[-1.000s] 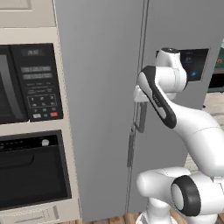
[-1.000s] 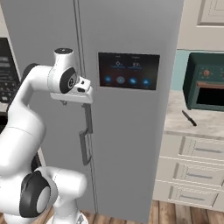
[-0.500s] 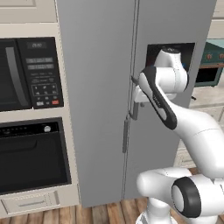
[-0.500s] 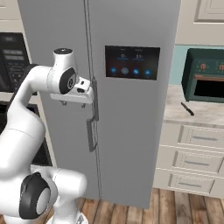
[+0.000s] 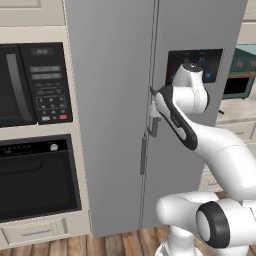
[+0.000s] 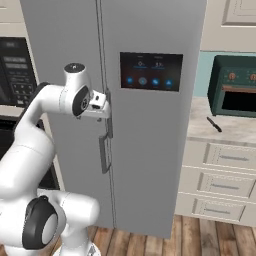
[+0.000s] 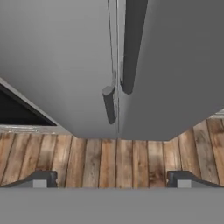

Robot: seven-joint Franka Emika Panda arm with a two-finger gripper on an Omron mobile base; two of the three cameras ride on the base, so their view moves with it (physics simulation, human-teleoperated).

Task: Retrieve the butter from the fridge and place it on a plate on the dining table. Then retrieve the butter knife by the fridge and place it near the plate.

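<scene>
The fridge is shut, so the butter must be hidden inside. The gripper is wide open and holds nothing, right by the door handles. It should line up with one handle, squeeze, then pull slowly.

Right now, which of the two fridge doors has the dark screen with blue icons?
The right-hand door of the fridge carries the dark screen; the left-hand door is plain grey.

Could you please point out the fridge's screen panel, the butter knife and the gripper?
screen panel [image 6: 151, 71], right base view, centre of the dark display.
butter knife [image 6: 214, 124], right base view, middle of the knife.
gripper [image 7: 113, 179], hand view, midway between the open fingers.
</scene>
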